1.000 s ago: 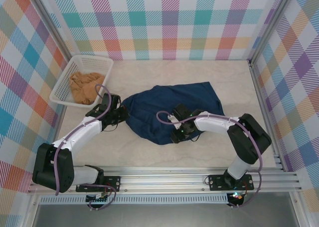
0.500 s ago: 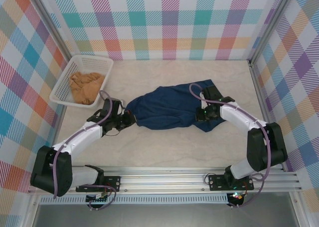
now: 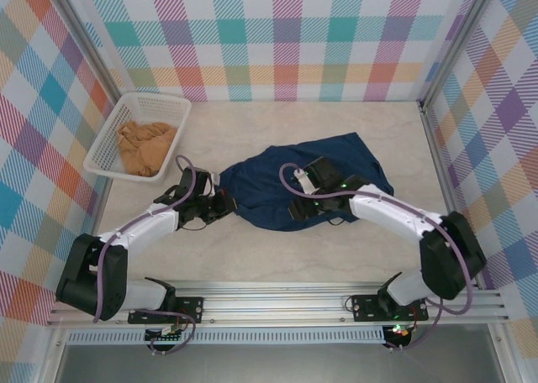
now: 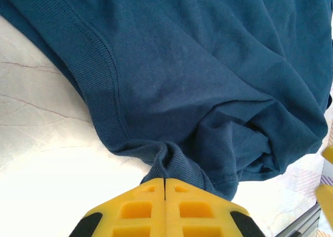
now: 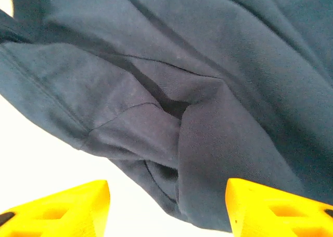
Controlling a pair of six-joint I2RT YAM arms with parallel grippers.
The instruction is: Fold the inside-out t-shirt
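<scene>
We note the dark navy cloth t-shirt [image 3: 267, 181] bunched mid-table. The left gripper [image 4: 165, 182] still pinches its ribbed edge. The right gripper [image 5: 166, 195] is over the t-shirt, jaws now apart and empty. We expect a regrasp.

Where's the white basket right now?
Top view: the white basket sits far left against the plaid wall, holding a tan cloth, left of the navy t-shirt.

t-shirt [image 3: 269, 177] centre of table [image 3: 252, 261] | basket [image 3: 160, 98] far left, garment [image 3: 145, 144] inside | left gripper [image 3: 230, 205] at shirt's left end | right gripper [image 3: 301, 210] over shirt
</scene>
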